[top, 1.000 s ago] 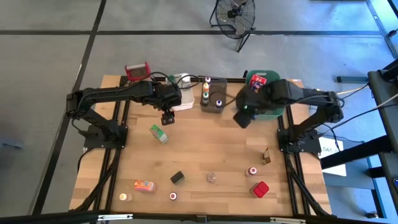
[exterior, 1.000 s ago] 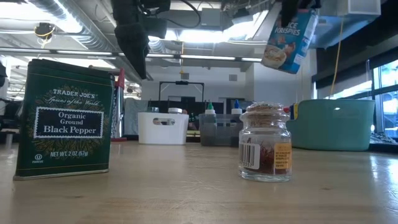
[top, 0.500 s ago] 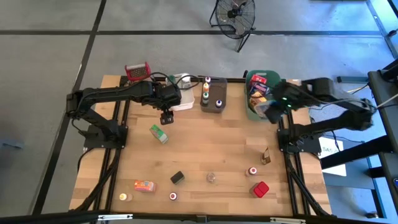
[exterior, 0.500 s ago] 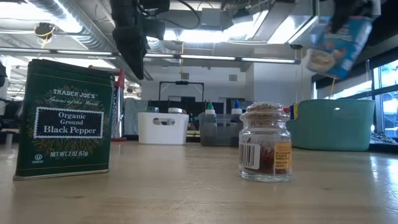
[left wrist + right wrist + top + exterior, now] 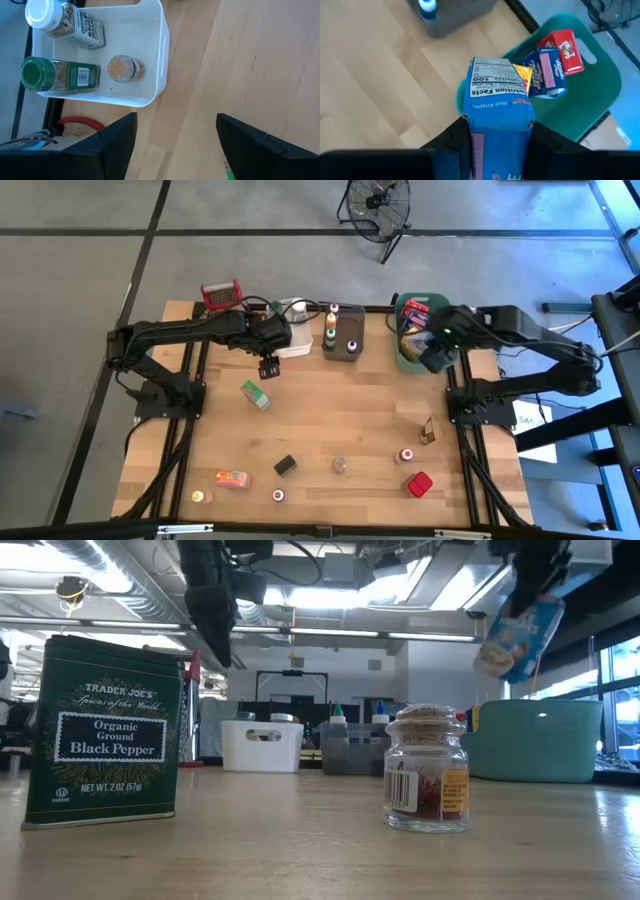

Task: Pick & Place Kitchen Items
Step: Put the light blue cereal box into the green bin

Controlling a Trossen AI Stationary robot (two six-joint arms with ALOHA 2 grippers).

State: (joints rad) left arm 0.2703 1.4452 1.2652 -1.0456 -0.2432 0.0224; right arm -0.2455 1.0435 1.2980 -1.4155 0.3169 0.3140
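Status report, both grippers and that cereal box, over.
Right gripper shut on Rice Krispies box, over green tub. Left gripper open, empty, beside white tub. Nothing in the way.

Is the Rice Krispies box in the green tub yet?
Not yet. The right gripper holds the Rice Krispies box in the air above the green tub.

Two dark arms are fitted, each built from black, matt, jointed segments with rounded joint housings. Black cables are routed along the links. A small green indicator light is seen on the right arm near its wrist. Each arm is ended by a hand: the left hand and the right hand, both formed of two broad black fingers with angular, flat-faced tips.
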